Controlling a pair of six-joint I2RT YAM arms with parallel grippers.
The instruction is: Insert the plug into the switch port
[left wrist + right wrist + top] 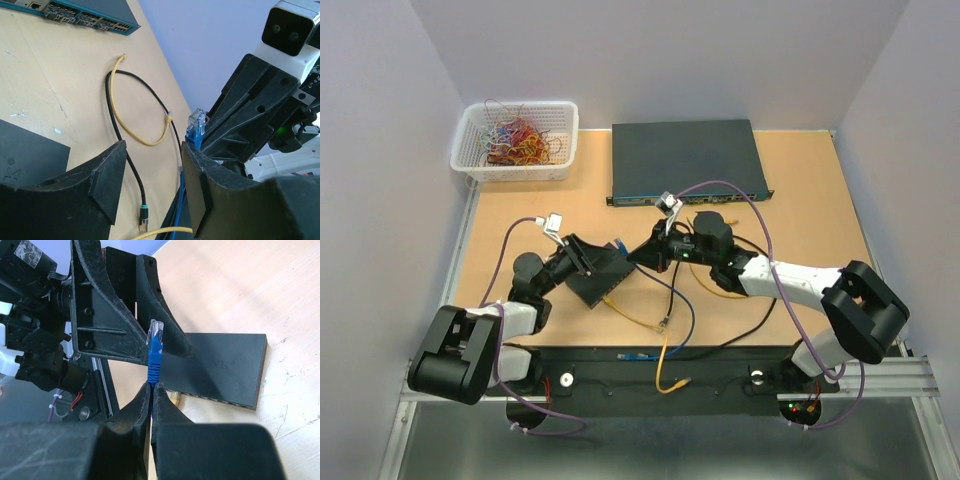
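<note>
My right gripper [151,387] is shut on the blue plug [155,347], which sticks out beyond its fingertips with the clear tip leading. In the top view the plug [619,243] hangs just above the far corner of the small black box [605,277]. The box's row of ports [220,401] runs along its long edge, and a yellow plug [175,399] sits at that edge. My left gripper [152,170] is open and empty above the box [25,150], with the blue plug [196,127] just past its right finger [200,185].
The large grey-blue rack switch [685,160] lies at the back. A white basket [515,140] of coloured ties stands at the back left. Loose yellow [135,130] and black [120,130] cables lie on the table right of the box. More cables trail to the near edge [660,350].
</note>
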